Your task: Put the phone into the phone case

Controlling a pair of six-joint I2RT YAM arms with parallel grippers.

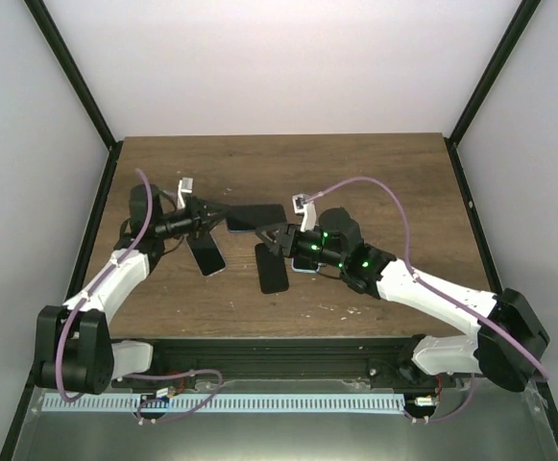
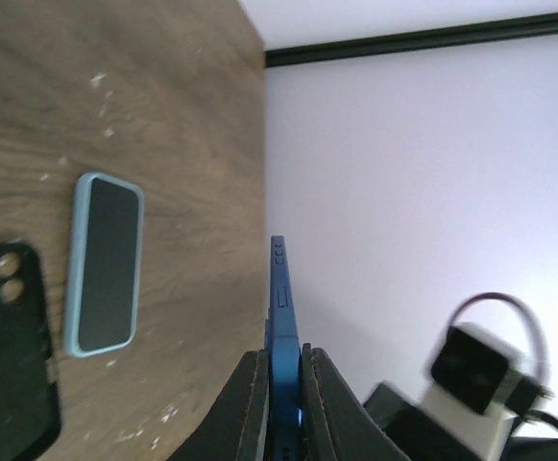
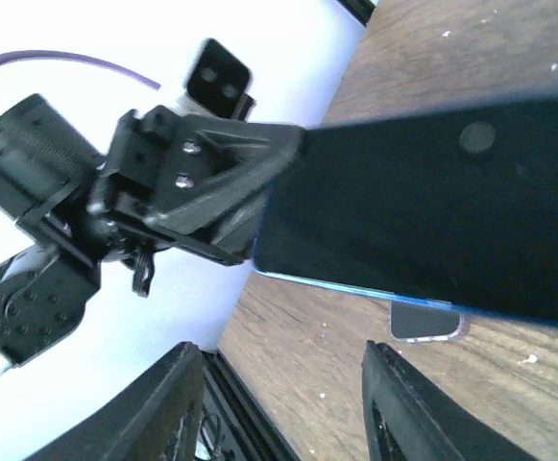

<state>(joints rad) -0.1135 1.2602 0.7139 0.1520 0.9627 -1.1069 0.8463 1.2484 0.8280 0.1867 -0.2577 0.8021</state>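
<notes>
My left gripper (image 1: 211, 218) (image 2: 283, 360) is shut on one end of a blue-edged phone (image 1: 256, 218) (image 2: 280, 288). It holds the phone flat above the table, side buttons showing. In the right wrist view the phone's dark face (image 3: 423, 202) fills the upper right, with the left gripper (image 3: 202, 182) clamped on its end. My right gripper (image 1: 264, 237) (image 3: 279, 360) is open just short of the phone's free end, nothing between its fingers. A black phone case (image 1: 272, 269) (image 2: 10, 336) with two camera holes lies flat on the table below.
A light-blue-rimmed phone (image 2: 106, 264) lies flat beside the black case. Another dark phone with a pale rim (image 1: 206, 254) (image 3: 427, 322) lies under the left arm. A black frame and white walls enclose the wooden table (image 1: 375, 182).
</notes>
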